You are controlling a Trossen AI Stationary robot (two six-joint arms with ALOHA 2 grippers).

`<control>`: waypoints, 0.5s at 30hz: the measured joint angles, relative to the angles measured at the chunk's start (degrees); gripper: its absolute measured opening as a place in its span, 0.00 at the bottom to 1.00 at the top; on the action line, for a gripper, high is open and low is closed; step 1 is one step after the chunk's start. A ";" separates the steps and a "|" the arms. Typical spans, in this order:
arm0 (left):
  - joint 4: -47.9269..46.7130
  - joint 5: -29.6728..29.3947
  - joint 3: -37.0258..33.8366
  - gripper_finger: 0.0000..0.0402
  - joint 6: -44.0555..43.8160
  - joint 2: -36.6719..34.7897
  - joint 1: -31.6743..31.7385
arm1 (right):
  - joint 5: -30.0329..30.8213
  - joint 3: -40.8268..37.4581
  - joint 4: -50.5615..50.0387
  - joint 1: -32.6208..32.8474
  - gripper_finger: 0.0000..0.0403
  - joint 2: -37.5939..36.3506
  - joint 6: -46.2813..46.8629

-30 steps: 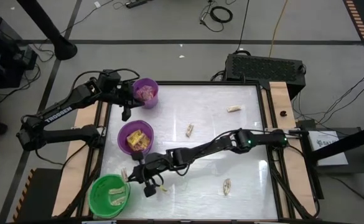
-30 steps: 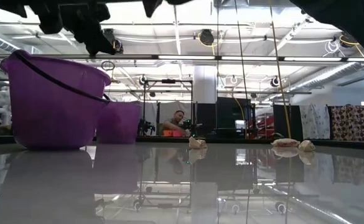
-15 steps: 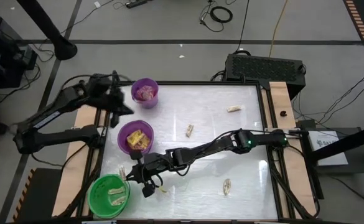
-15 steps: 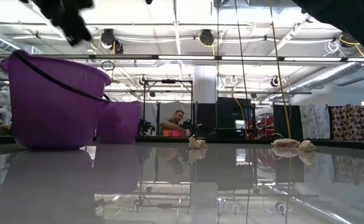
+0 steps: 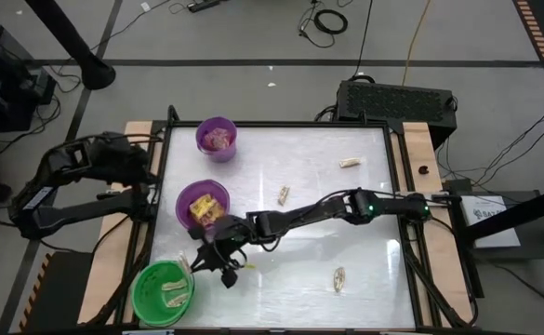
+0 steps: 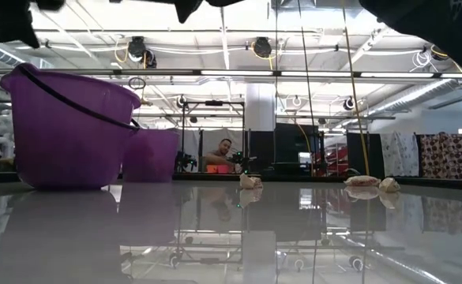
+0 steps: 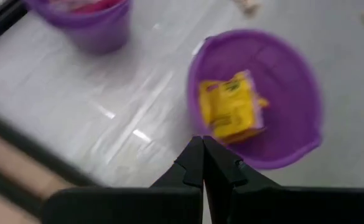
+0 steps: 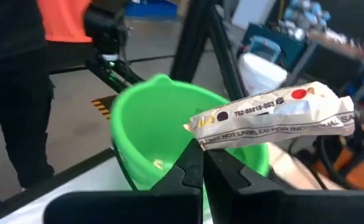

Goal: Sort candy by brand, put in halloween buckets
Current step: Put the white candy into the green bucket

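My right gripper [image 8: 201,160] reaches across the table, shut on a pale tan candy [image 8: 272,118], just short of the green bucket [image 8: 169,124] at the near left [image 5: 163,292]. My left gripper [image 7: 201,155] is shut on nothing and sits drawn back over the table's left rail [image 5: 139,167]. It faces the wider purple bucket [image 7: 256,99], which holds yellow packets [image 7: 231,106]. The small purple bucket [image 5: 217,138] holds pink-red packets. Loose pale candies [image 5: 283,194] [image 5: 349,163] [image 5: 338,278] lie flat on the table. My right gripper pinches the pale wrapper by its lower edge near one end [image 8: 199,140], between the two fingertips. The fingers come nearly level from the table's right side. The wrapper sticks out sideways above the fingertips, lifted clear of the table, beside the green bucket's rim.
The low view shows the wider purple bucket [image 6: 69,130] and the small one [image 6: 150,155] standing on the glossy table, with loose candies [image 6: 250,181] [image 6: 369,181] farther back. A person [image 6: 227,155] sits far behind the table. A dark box [image 5: 397,100] stands beyond the far edge.
My left gripper has drawn back from beside the small purple bucket toward the table's left edge, turning as it went, and now hangs over the left rail. My right gripper has rolled a little while holding the pale candy near the green bucket.
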 joint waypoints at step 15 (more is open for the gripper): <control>-6.59 0.74 -0.11 0.00 -3.26 0.54 0.00 | -0.46 0.07 13.00 3.43 0.00 2.93 -2.41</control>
